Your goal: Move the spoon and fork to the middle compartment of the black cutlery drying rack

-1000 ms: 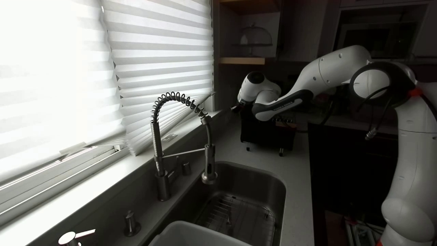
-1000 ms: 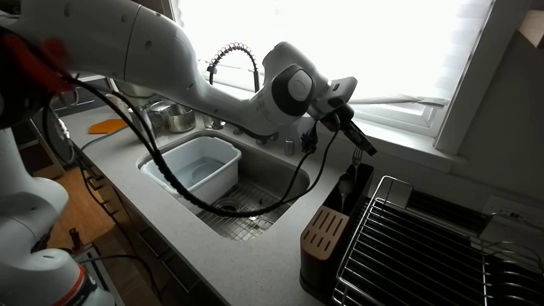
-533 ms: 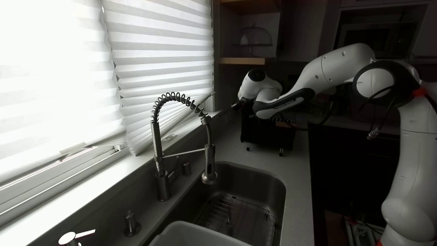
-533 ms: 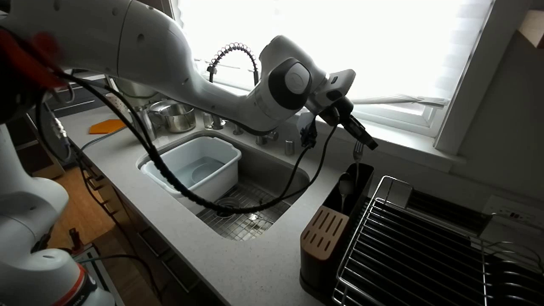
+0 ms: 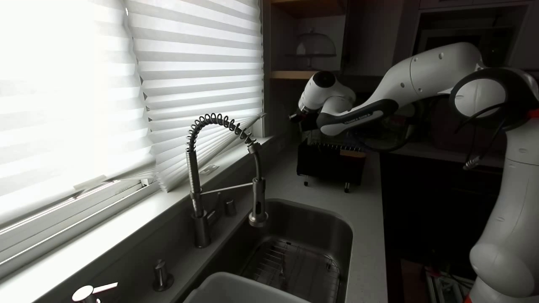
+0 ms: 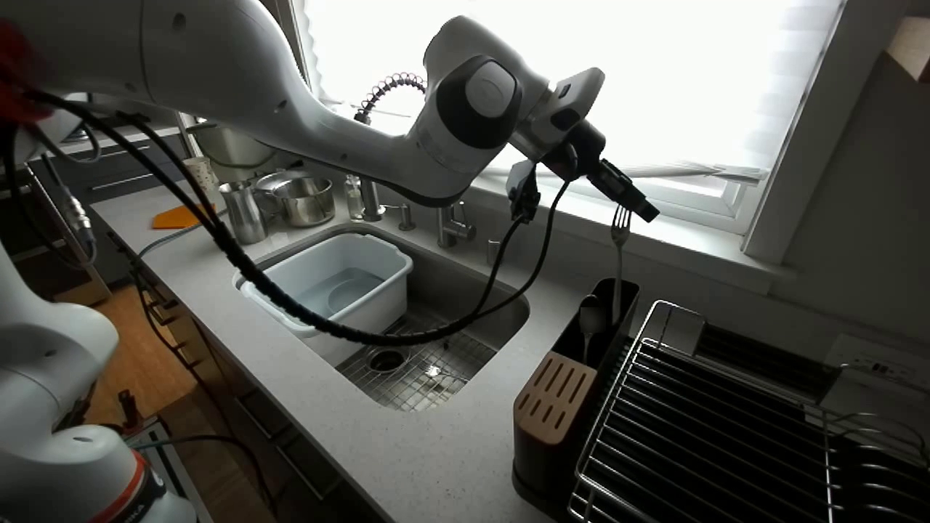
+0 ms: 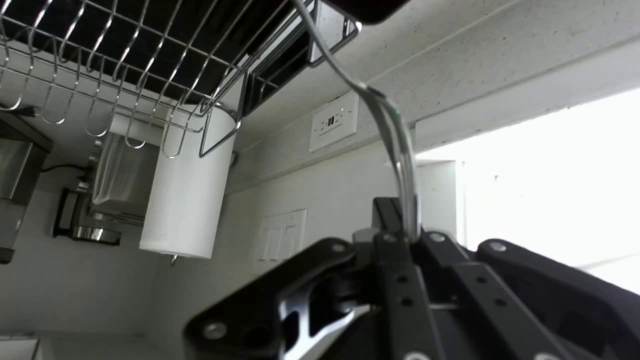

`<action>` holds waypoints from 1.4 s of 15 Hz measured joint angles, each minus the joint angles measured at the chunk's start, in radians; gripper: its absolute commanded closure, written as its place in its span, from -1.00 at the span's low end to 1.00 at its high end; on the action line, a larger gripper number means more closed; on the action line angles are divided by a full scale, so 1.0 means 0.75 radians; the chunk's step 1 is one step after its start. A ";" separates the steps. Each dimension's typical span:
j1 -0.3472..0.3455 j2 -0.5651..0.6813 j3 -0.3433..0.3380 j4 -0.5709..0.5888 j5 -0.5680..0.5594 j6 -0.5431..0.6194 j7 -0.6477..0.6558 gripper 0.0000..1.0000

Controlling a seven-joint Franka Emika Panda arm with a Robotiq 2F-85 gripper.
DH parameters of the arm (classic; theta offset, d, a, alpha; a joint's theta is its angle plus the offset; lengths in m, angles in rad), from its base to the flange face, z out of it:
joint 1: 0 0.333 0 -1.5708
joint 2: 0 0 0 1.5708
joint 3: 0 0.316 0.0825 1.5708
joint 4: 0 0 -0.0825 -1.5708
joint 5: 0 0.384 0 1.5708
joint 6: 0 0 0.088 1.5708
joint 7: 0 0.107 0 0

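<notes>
My gripper [image 6: 645,211] is shut on the tines of a steel fork [image 6: 619,243]. In the wrist view the gripper [image 7: 407,227] pinches the fork [image 7: 385,117], whose handle runs off the top edge. The black cutlery drying rack [image 6: 536,457] shows in both exterior views, darker in this exterior view [image 5: 330,166]. The fork hangs nearly upright over the rack's window-side end; its handle's lower end seems to be still within that compartment's opening. A spoon [image 6: 591,319] stands bowl up between there and the wooden slotted top, in what looks like the middle compartment.
A wire dish rack [image 6: 654,392] stands close beside the cutlery rack. The sink [image 6: 465,254] holds a white tub [image 6: 385,305]. The window sill [image 6: 697,240] is behind the gripper. A coiled-spring faucet [image 5: 191,168] rises by the sink. A paper towel roll [image 7: 195,195] shows in the wrist view.
My gripper has risen and moved slightly toward the wire rack side in an exterior view. The fork has been lifted with it, so more of its handle shows. The spoon has not moved.
</notes>
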 measured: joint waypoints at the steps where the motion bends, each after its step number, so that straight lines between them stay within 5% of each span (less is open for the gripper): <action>1: -0.006 -0.017 0.000 -0.003 0.008 0.000 0.000 0.99; 13: -0.051 -0.128 -0.005 -0.076 0.129 0.007 0.000 0.99; 15: 0.004 -0.143 -0.075 -0.105 0.180 0.028 -0.014 0.99; 21: -0.022 -0.176 -0.084 -0.198 0.293 0.084 -0.038 0.95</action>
